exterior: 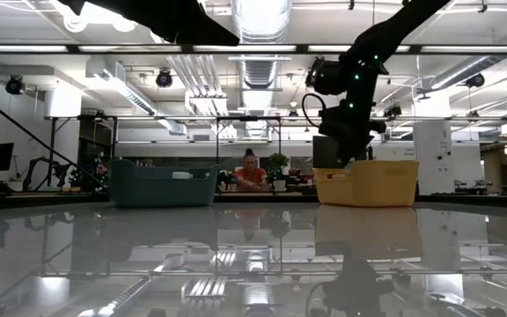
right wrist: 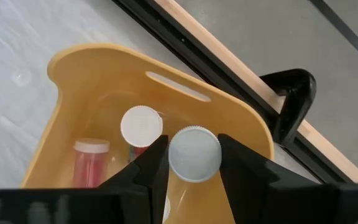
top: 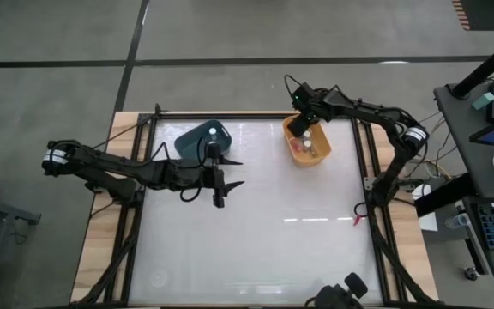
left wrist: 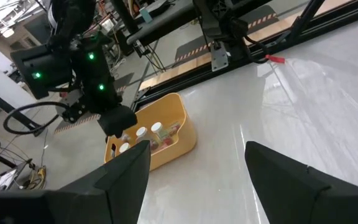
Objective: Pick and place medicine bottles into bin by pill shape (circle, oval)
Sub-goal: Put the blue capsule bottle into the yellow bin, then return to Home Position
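Note:
My right gripper (right wrist: pixel 194 163) is shut on a white-capped medicine bottle (right wrist: pixel 194 153) over the yellow tub (right wrist: pixel 92 81), which stands at the table's far right (top: pixel 319 155). Two more white-capped bottles (right wrist: pixel 142 126) (right wrist: pixel 91 160) stand in that tub; they also show in the left wrist view (left wrist: pixel 156 129). In the low view the right gripper (exterior: pixel 346 145) reaches down behind the tub's wall (exterior: pixel 366 183). My left gripper (top: pixel 237 172) is open and empty over the table, next to the teal tub (top: pixel 197 137), which holds a white-topped bottle (top: pixel 213 131). My right gripper pinches the bottle by the rim of its white cap (right wrist: pixel 174 155), one finger (right wrist: pixel 151 168) on each side. The fingers come from above, pointing down. The bottle stands upright under them, over the tub's inside; its body and foot are hidden under the cap.
A small red scrap (top: pixel 356 221) lies near the table's right edge and shows in the left wrist view (left wrist: pixel 275 60). Black frame rails (top: pixel 363 163) run along the table's sides. A person (exterior: pixel 251 173) sits in the room beyond the table.

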